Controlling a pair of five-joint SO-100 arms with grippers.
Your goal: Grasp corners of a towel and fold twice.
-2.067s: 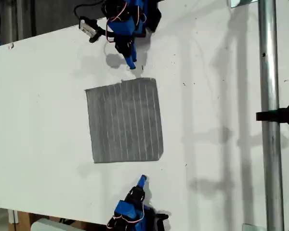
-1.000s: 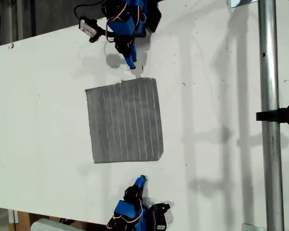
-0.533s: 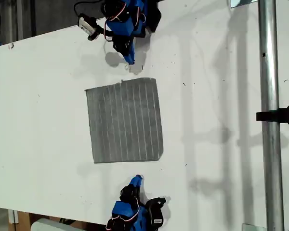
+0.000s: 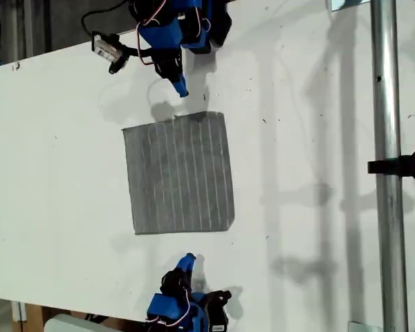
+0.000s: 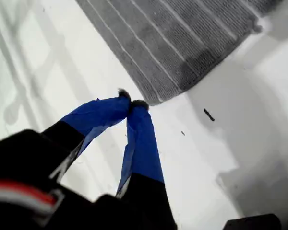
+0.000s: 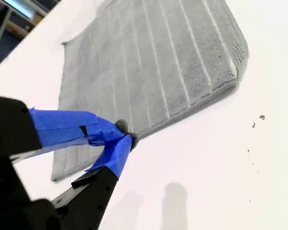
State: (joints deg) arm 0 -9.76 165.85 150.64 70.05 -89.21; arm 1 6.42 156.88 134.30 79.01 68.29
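The grey striped towel [image 4: 180,173] lies flat on the white table [image 4: 318,138]. My first gripper [image 4: 182,90] hangs shut and empty just beyond the towel's far edge in the exterior view. In its wrist view the tips [image 5: 132,104] line up with one corner [image 5: 156,97] of the towel [image 5: 182,43] without holding it. My second gripper [image 4: 187,260] is shut and empty a short way off the towel's near edge. Its wrist view has the tips [image 6: 126,133] over the hem of the towel [image 6: 149,72], and a rounded corner [image 6: 237,57] is in sight.
A vertical metal pole [image 4: 386,166] with a black clamp [image 4: 408,166] stands at the exterior view's right. The table's edge runs along the exterior view's upper left and bottom. A small camera module [image 4: 107,50] juts from the first arm.
My first gripper has swung toward the exterior view's left and come closer to the towel's far edge. My second gripper has drifted left along the near edge. The towel has not moved.
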